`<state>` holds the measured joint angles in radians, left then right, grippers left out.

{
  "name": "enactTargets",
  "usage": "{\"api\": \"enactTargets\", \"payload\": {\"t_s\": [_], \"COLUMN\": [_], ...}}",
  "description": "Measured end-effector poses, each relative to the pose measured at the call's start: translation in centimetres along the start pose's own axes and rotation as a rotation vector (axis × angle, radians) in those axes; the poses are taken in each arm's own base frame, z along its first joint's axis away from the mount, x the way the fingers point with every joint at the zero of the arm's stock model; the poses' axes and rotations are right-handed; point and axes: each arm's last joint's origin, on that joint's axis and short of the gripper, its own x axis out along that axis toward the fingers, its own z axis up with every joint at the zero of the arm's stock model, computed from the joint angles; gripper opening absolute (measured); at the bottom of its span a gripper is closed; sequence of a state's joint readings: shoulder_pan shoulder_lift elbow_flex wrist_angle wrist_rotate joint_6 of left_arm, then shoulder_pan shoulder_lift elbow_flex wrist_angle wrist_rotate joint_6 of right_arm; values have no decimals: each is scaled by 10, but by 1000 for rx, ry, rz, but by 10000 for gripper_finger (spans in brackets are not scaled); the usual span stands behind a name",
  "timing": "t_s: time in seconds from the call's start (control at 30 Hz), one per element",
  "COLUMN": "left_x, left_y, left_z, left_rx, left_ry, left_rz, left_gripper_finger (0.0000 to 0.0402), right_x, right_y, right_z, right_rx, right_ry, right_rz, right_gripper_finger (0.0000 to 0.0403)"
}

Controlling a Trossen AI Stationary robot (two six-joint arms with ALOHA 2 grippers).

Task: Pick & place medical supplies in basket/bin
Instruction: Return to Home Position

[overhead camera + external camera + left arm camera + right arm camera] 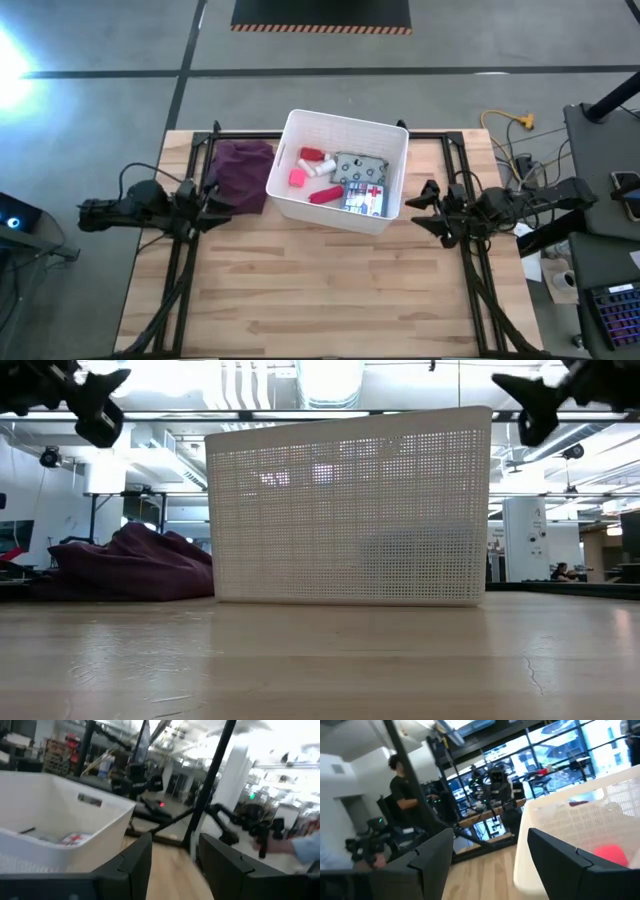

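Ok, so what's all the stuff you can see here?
table: one, light wood, under everything
bin: one, white, on the table's far half
cloth: one, purple, beside the bin
first-aid box: one, blue-white with a red cross, in the bin
packet: one, grey-green, in the bin
cube: one, pink, in the bin
tube: one, red, in the bin
bottle: one, red, in the bin
vials: count unclear, white, in the bin
people: at least two, one in a dark top, in the room behind
left claw: one, dark, open, by the cloth
right claw: one, dark, open, beside the bin
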<state>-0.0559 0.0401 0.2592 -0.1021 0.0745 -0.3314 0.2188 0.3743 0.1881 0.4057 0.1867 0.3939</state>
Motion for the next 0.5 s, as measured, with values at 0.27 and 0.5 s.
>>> {"api": "enactTargets", "payload": {"t_s": [0.27, 0.5], "left_x": [-3, -4], "left_y": [3, 5], "left_z": [-3, -1], "left_rx": [49, 60], "left_ry": [-2, -32], "left_rz": [84, 158], "left_gripper_finger": [148, 148], "right_x": [-30, -35], "right_y": [-18, -17], "right_z": [-30, -32], "right_rx": [-64, -141], "right_ry": [-45, -1], "right_rz": [60, 124], "right_gripper_finger": [253, 249]}}
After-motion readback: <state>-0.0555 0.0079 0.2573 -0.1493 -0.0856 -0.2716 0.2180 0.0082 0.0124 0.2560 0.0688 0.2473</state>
